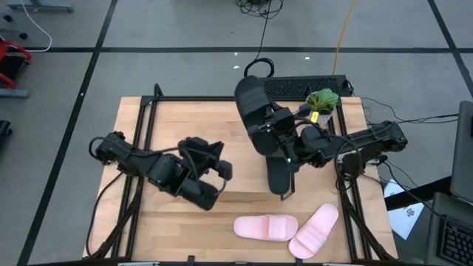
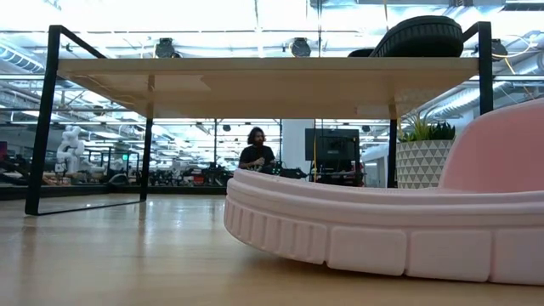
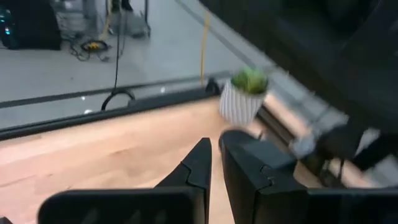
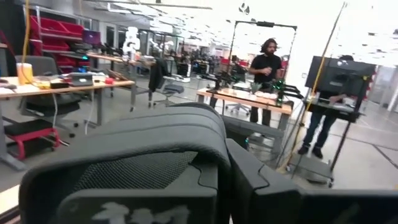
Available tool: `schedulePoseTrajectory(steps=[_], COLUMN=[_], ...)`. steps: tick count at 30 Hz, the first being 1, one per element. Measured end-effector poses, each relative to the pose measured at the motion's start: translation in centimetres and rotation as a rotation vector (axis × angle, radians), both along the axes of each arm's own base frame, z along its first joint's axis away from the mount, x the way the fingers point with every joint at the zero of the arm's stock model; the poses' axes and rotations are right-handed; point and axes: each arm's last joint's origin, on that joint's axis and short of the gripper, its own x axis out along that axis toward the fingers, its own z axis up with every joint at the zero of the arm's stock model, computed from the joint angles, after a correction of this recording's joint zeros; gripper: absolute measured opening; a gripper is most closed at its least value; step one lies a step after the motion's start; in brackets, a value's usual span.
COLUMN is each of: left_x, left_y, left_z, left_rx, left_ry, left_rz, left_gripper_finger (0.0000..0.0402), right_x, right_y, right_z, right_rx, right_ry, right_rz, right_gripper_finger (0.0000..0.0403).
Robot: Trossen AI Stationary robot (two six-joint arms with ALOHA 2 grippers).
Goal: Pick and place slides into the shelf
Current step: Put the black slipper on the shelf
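High view: the right gripper point(image 1: 268, 102) hangs over the middle of the table point(image 1: 170, 118), clamped on a black slide point(image 1: 278, 171) that is held roughly level, well above the board. A second black slide point(image 1: 251, 107) lies on the shelf point(image 1: 295, 87) below it, on the near side of a small potted plant point(image 1: 323, 101). The left gripper point(image 1: 211, 188) sits left of centre above the bare wood, fingers pinched almost together and grasping nothing; the left wrist view shows those fingertips point(image 3: 202, 163) with only a thin gap. Down at the near edge, two pink slides point(image 1: 266, 227) lie side by side, the right one angled, their ends close. Low view: a pink slide point(image 2: 382, 229) fills the foreground, and the shelf's point(image 2: 255, 81) pale board spans above with a black slide point(image 2: 421, 38) resting on top at the right. A person point(image 2: 256, 150) stands in the room well behind.
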Motion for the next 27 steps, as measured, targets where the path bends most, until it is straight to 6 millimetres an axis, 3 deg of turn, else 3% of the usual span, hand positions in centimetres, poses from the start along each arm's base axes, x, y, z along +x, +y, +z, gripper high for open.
schedulePoseTrajectory(steps=[6,11,21,27], left_x=[-2.0,-2.4,-1.8,-1.7], left_y=[-0.9,-1.4,-0.2,-0.3], left_z=[0.0,0.0,0.0,0.0], left_rx=[0.018,0.080,0.192,0.139], left_ry=[-0.208,-0.333,-0.218,-0.295], left_rz=[0.113,0.135,0.141,0.162], left_gripper_finger=[0.0037,0.0037,0.0037,0.0037], right_x=[0.2,0.3,0.5,0.6], right_y=[-0.4,0.0,1.1,0.8], right_z=[0.0,-0.1,-0.7,-0.8], right_rx=[-0.021,-0.043,-0.049,-0.045], right_ry=[0.013,0.021,0.037,0.036], right_rz=[0.025,0.084,0.187,0.179], right_gripper_finger=[0.0000,0.0000,0.0000,0.0000])
